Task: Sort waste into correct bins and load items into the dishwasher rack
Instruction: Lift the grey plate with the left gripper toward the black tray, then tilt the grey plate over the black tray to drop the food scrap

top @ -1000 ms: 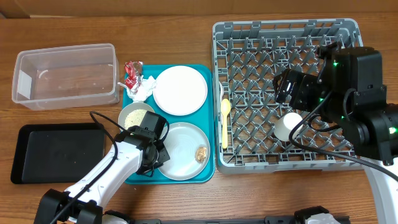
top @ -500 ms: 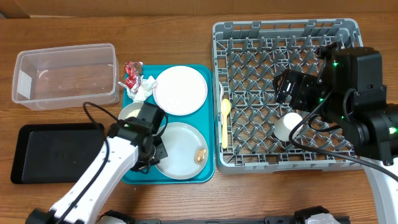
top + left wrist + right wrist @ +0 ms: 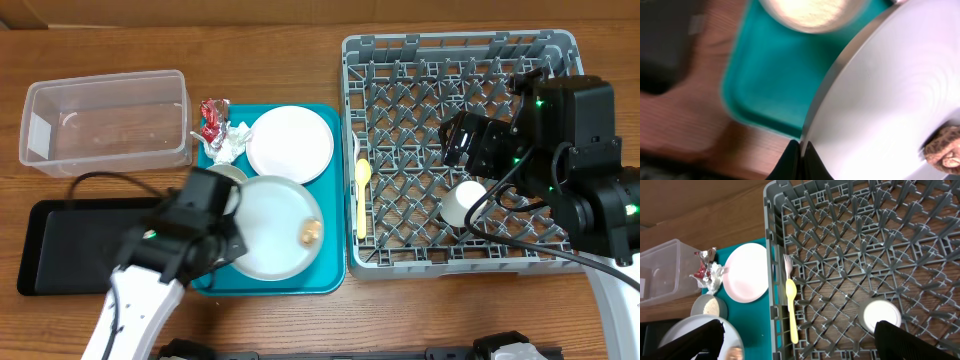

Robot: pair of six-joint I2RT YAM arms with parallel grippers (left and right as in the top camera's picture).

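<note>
My left gripper [image 3: 226, 240] [image 3: 801, 144] is shut on the left rim of the light grey plate [image 3: 270, 228] [image 3: 890, 100]. The plate is raised above the teal tray [image 3: 300, 285] and carries a brown morsel [image 3: 311, 233] [image 3: 945, 150]. The bowl of rice [image 3: 230, 174] [image 3: 810, 10] peeks out behind the plate. The white plate [image 3: 290, 144], red wrapper [image 3: 211, 118] and napkin [image 3: 230, 142] lie on the teal tray. My right gripper [image 3: 465, 140] [image 3: 799, 325] hangs open over the grey rack [image 3: 460, 40], which holds the cup [image 3: 463, 203], spoon [image 3: 361, 195] and fork [image 3: 356, 150].
The clear tub [image 3: 110, 160] stands at the back left. The black tray [image 3: 70, 240] lies in front of it, just left of my left arm. Bare wooden table runs along the front edge.
My left gripper has lifted the grey plate off the teal tray and carried it a little left and back, the morsel riding on it. The right arm has not moved.
</note>
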